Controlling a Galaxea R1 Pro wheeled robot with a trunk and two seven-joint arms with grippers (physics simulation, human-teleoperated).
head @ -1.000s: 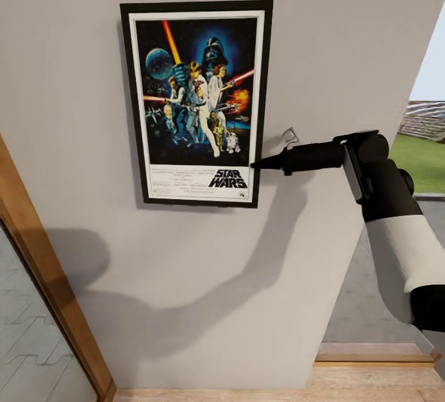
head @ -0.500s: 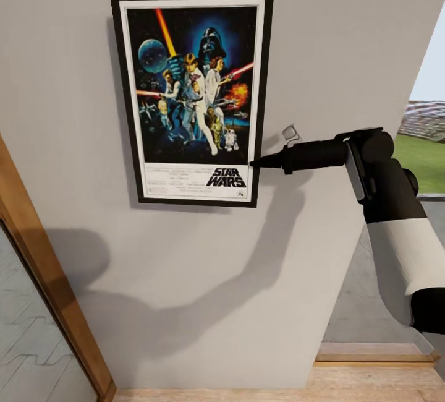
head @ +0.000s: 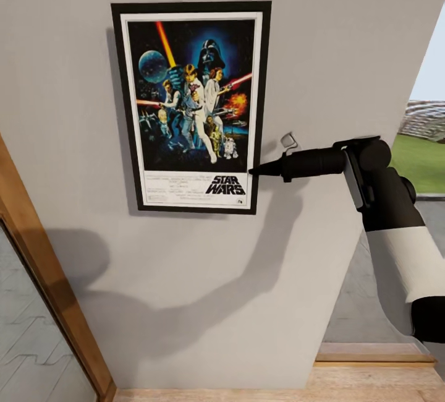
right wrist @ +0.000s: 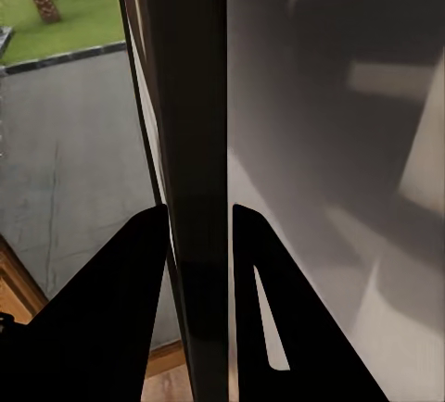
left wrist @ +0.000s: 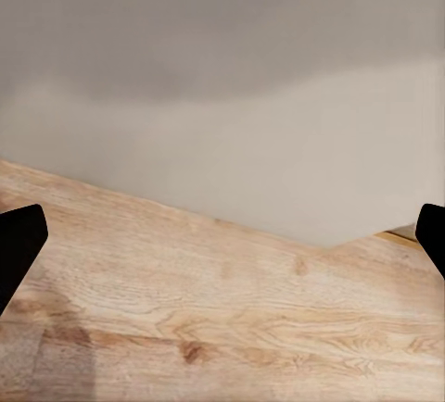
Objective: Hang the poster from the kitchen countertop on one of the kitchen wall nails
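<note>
The poster [head: 191,105] is up against the grey wall [head: 346,37], upright and nearly square to it, held by its right edge low down, next to the "STAR WARS" logo. The right gripper [head: 254,171] reaches in from the side, and the right wrist view shows its jaws clamped on the dark frame edge [right wrist: 197,189], one finger on each face. A small metal hook [head: 288,141] stands on the wall just beside the frame's right edge, above the arm. Whether any nail sits behind the poster is hidden, so I cannot tell if it hangs on anything yet.

The main risk, as I judge it, is letting go too soon. If the frame is not caught on a nail, it will slide down the wall to the wooden floor [head: 371,383]. A grip at one low corner also gives poor control: the poster may swing or tilt about that point, and a push toward the wall could scrape it or knock it off whatever it rests on.

The left gripper [left wrist: 222,235] points at the floor and the foot of the wall, its jaws apart with nothing between them.

No containers are in sight, so nothing is to be said of contents.
</note>
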